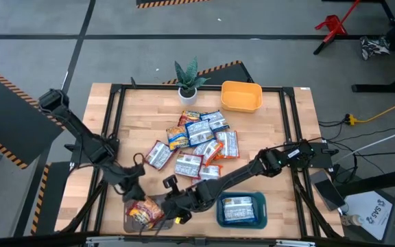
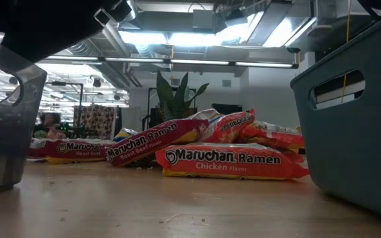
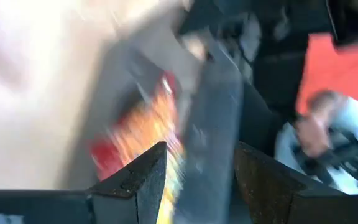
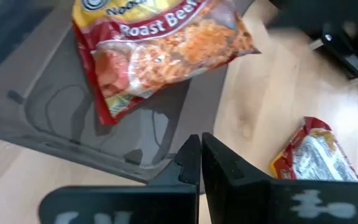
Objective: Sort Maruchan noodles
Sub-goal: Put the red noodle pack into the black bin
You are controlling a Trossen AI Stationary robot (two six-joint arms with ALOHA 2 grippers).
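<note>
The Maruchan noodles (image 1: 197, 140) lie in a loose pile mid-table, several red and blue packets. One red Roast Beef packet (image 4: 166, 50) lies flat in the brown tray (image 1: 130, 221) at the near edge, and another packet (image 1: 240, 209) lies in the teal tray (image 1: 219, 213). My left gripper (image 1: 134, 194) is open at the brown tray's far side. In the left wrist view its fingers (image 3: 145, 174) are above the tray. My right gripper (image 4: 200, 155) is shut, at the tray's right wall. My left gripper has its open fingers above the brown tray. My right gripper's shut fingertips (image 4: 191, 158) point at the brown tray's right wall (image 4: 104, 155) from above, slanting; whether they touch it I cannot tell.
A yellow tray (image 1: 241, 96) and a potted plant (image 1: 187, 79) stand at the far edge. No loose packet lies on the wood between the two near trays. Black rails frame the tabletop. In the low view the teal tray (image 2: 362, 132) fills the right side.
</note>
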